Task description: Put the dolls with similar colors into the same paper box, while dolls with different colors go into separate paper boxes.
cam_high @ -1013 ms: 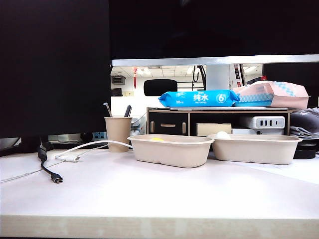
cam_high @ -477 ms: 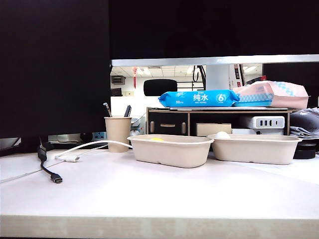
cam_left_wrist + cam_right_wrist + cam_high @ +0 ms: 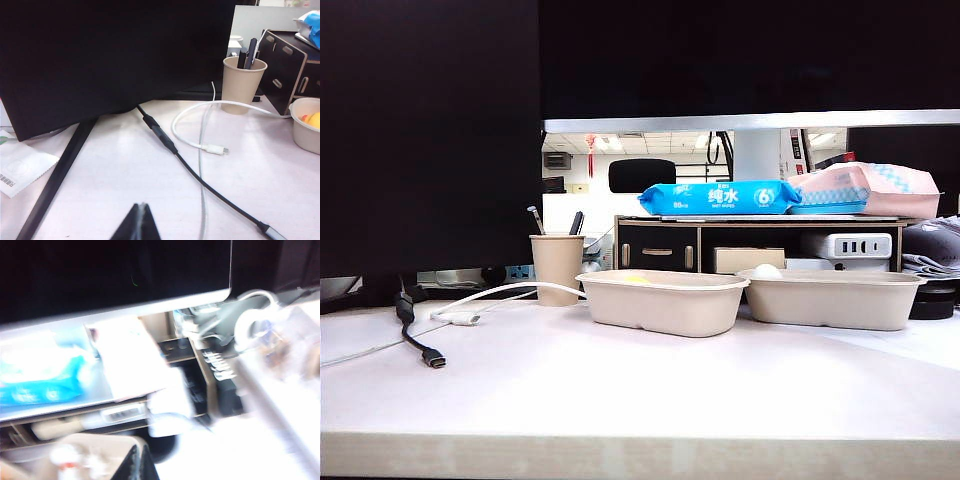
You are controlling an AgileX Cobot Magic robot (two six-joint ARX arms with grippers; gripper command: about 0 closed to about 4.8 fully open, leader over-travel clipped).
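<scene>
Evidently sorted — yellow in one paper box (image 3: pixel 665 305), white in the other (image 3: pixel 832 300). Left gripper (image 3: pixel 138 222) and right gripper (image 3: pixel 137 466) — both pinched empty, clear of them.

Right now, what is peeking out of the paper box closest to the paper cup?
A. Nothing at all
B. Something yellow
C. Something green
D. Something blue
B. In the exterior view a bit of yellow doll shows above the rim of the left paper box, the one nearest the paper cup; the left wrist view shows yellow and orange inside that box too.
</scene>
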